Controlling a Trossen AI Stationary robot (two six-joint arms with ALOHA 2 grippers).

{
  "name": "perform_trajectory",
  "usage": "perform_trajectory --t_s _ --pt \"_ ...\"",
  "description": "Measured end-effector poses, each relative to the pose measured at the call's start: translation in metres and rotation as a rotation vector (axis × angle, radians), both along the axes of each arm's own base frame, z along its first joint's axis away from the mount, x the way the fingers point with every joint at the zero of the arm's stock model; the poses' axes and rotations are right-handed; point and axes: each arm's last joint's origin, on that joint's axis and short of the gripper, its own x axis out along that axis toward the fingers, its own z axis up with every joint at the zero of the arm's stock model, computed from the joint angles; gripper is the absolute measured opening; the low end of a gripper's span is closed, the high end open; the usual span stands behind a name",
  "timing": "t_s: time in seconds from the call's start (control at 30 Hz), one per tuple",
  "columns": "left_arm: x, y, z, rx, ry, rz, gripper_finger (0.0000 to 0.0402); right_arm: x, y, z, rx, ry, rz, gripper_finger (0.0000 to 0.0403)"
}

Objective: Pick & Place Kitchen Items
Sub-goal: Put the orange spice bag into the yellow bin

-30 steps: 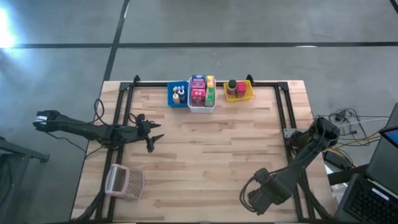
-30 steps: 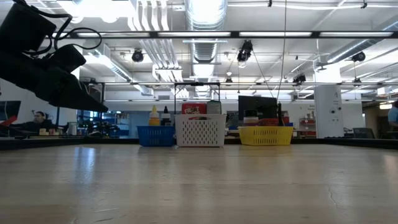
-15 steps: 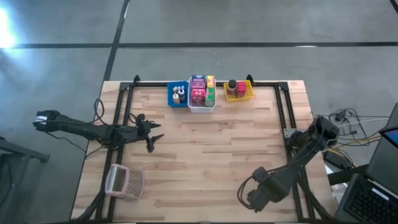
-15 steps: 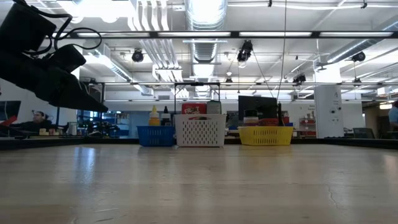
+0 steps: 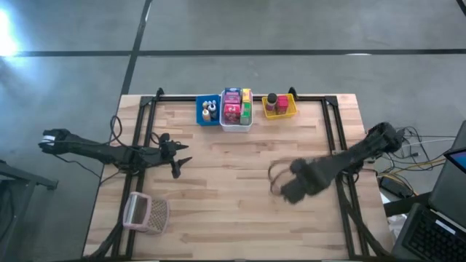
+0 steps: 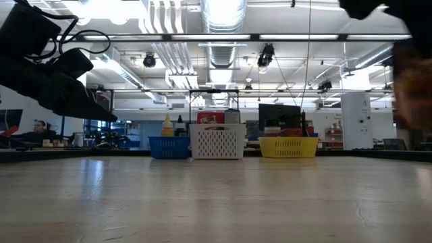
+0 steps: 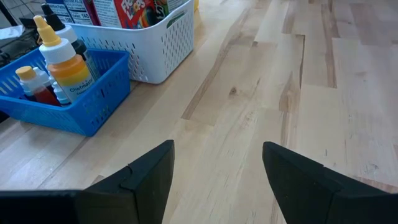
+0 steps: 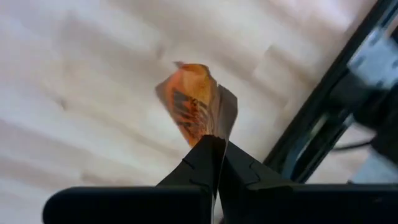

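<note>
- High view: the right gripper point(image 5: 279, 183) hangs over the table's point(image 5: 233, 211) right-centre, blurred, so its fingers and load cannot be read here. The blue bin point(image 5: 209, 111), white bin point(image 5: 237, 118) and yellow bin point(image 5: 280, 108) sit in a row at the far edge, beyond the gripper and a little to its left. Bare wood lies between, leaving open room. The left gripper point(image 5: 177, 161) waits at the left side, with the pinkish mesh basket point(image 5: 147, 212) near it at the near-left corner.
- Low view: the three bins stand side by side at the far edge; a dark and orange blur at the upper right is probably the right arm with its load.
- Left wrist view: the left gripper's fingers point(image 7: 149, 174) are spread and hold nothing; the blue bin's yellow squeeze bottle point(image 7: 64, 62) and the white bin's boxes lie ahead.
- Right wrist view: the right fingers are clenched on the corner of an orange packet point(image 8: 196, 109), which sticks out ahead of the tips with its long axis along the fingers, clear of the wood. The right arm is judged to be the carrier.
</note>
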Motion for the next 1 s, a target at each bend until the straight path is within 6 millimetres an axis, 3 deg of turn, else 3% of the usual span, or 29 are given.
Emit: perform_trajectory --t_s 0.23,0.5,0.63,0.77,1.0 --pt "0.000 0.000 0.000 0.000 0.000 0.000 0.0250 -0.023 -0.081 0.045 -0.100 -0.203 -0.111 0.0008" --pt "0.000 0.000 0.000 0.000 0.003 0.000 0.0250 -0.043 -0.169 0.066 -0.290 -0.343 -0.205 0.0008" --pt "0.000 0.000 0.000 0.001 0.005 0.000 0.0250 -0.038 -0.212 0.067 -0.318 -0.451 -0.202 0.0008" --pt "0.000 0.000 0.000 0.001 0.005 0.000 0.0250 -0.041 -0.251 0.060 -0.325 -0.428 -0.218 0.0008" --pt "0.000 0.000 0.000 0.001 0.005 0.000 0.0250 -0.046 -0.283 0.047 -0.315 -0.343 -0.228 0.0008"
